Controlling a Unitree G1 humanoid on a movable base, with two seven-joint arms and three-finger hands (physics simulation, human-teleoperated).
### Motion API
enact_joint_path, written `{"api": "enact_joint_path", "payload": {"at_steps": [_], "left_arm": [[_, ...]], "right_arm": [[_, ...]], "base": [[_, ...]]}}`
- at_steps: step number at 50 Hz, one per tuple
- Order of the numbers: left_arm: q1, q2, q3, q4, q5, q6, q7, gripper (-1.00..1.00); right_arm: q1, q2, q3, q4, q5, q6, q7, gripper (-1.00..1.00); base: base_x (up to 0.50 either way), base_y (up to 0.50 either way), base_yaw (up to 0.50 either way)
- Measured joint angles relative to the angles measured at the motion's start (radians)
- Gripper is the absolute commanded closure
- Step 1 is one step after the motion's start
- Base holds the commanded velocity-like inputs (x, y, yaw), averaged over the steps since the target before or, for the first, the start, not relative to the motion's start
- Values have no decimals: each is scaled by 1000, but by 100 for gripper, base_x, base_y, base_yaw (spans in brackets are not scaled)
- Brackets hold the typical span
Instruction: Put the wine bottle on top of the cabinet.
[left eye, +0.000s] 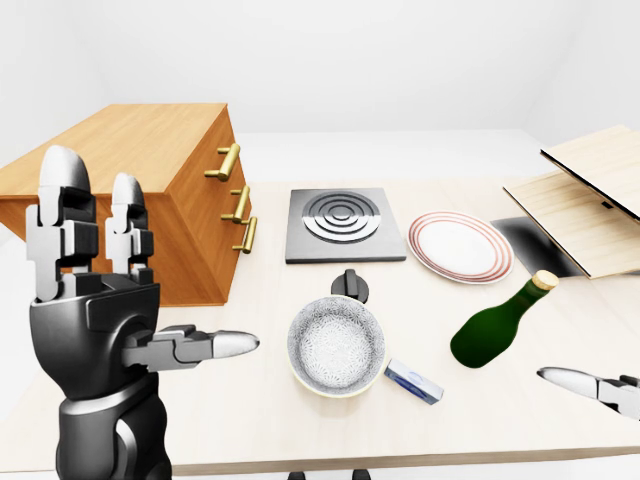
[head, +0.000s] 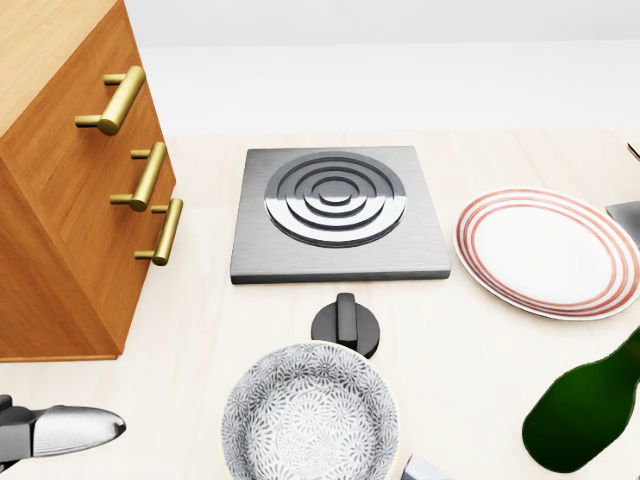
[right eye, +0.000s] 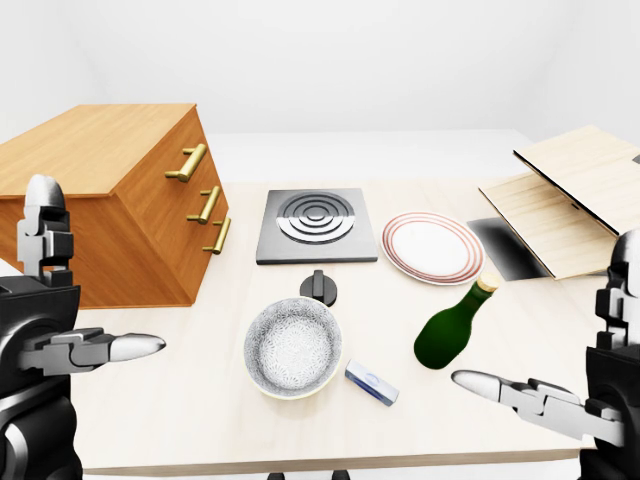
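A green wine bottle (right eye: 451, 328) with a tan cork lies tilted on the pale table, right of the bowl; only its body shows at the head view's lower right (head: 585, 412). The wooden cabinet (left eye: 150, 195) with brass handles stands at the left. My left hand (left eye: 150, 290) is raised at the left, open, fingers pointing up, thumb out, holding nothing. At the lower right of the right-eye view my right hand (right eye: 560, 385) is open, its thumb reaching toward the bottle with a gap between them.
A patterned bowl (right eye: 293, 347) sits at the table's near middle, a black knob (right eye: 317, 286) and a grey hob plate (right eye: 315, 224) above it. A red-rimmed plate (right eye: 432, 247) lies right of the hob. A small blue-white packet (right eye: 371, 382) lies by the bowl. Wooden boards (right eye: 570, 200) fill the right.
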Motion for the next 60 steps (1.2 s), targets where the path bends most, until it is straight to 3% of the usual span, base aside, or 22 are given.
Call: {"api": "enact_joint_path", "payload": {"at_steps": [35, 60], "left_arm": [[-10, 6, 13, 4, -11, 0, 7, -100], [-8, 6, 15, 15, -13, 0, 5, -100]], "right_arm": [[-4, -46, 25, 262, 19, 0, -27, -100], [-48, -125, 92, 528, 35, 0, -80, -100]], "base": [[0, 0, 0], [0, 0, 0]]}}
